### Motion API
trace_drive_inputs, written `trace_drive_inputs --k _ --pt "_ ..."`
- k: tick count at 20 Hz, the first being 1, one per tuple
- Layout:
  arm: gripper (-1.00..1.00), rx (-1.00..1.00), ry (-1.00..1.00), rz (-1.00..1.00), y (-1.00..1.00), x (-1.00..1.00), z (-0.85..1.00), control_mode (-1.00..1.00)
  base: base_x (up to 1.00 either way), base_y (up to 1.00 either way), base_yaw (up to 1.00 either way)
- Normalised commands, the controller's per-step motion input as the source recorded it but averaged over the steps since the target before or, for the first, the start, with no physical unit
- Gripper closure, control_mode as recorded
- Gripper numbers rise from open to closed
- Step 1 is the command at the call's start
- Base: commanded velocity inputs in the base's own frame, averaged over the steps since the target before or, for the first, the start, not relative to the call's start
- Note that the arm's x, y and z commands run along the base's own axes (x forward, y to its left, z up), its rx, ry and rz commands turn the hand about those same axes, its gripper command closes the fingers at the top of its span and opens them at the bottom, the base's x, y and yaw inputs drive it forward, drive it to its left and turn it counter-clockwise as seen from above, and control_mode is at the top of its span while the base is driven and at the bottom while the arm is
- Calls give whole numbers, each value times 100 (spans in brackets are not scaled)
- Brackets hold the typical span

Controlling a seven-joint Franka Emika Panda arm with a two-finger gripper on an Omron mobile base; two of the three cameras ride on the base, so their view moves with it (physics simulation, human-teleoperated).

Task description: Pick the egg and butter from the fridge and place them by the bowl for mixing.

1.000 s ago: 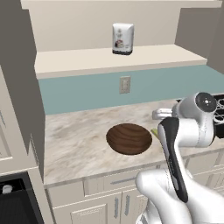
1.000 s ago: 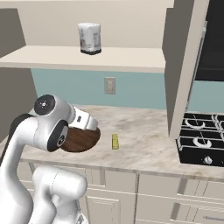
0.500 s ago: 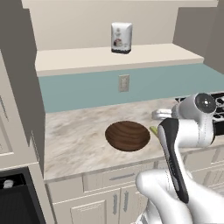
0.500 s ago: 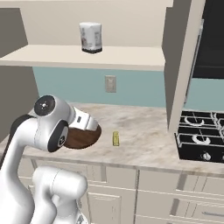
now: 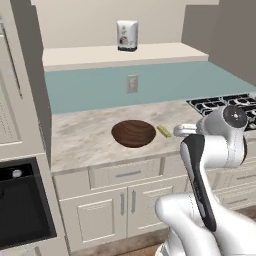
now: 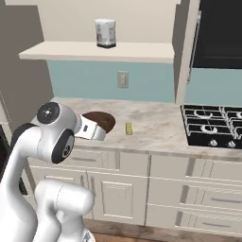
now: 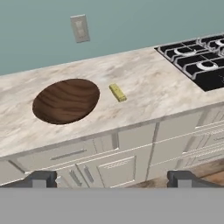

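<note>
- Noting a whole-frame shift in both base views against half a second ago: the scene has shrunk and moved up and now takes in more of the room at either edge. I read this as the base driving, not as anything moving on the surface (image 5: 85,140).
- Bowl (image 5: 133,133) sits toward the left-centre of the surface, upright and empty. Its spacing to its neighbour is unchanged.
- Butter (image 5: 163,131) lies flat on the surface just right of the bowl, near it but not touching. Judgement: the butter half of the task looks done.
- Only the butter lies by the bowl, so the egg is presumably still to fetch. The drive is probably the start of a trip back to the fridge.
- Stove (image 5: 220,102) sits at the right end of the run, well apart from the butter.
- Jaws: in the hand view the two tips stand spread wide with nothing between them, so open and empty, looking down on bowl and butter from a distance.
- Writing: the white canister (image 5: 127,35) on the shelf (image 5: 75,55) carries a dark label patch, too small to read. The wall outlet (image 5: 132,83) is blank. No legible brand anywhere.
</note>
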Motion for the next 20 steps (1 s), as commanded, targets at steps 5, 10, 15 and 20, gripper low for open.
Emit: trace_drive_inputs --k 5,10,15,20 --pt "-100 0 0 0 0 0 0 100 -58 11 -34" --pt "-100 0 0 0 0 0 0 100 -12 21 -79" --pt "-100 0 0 0 0 0 0 100 0 14 -90" --pt "-100 0 0 0 0 0 0 100 0 14 -91"
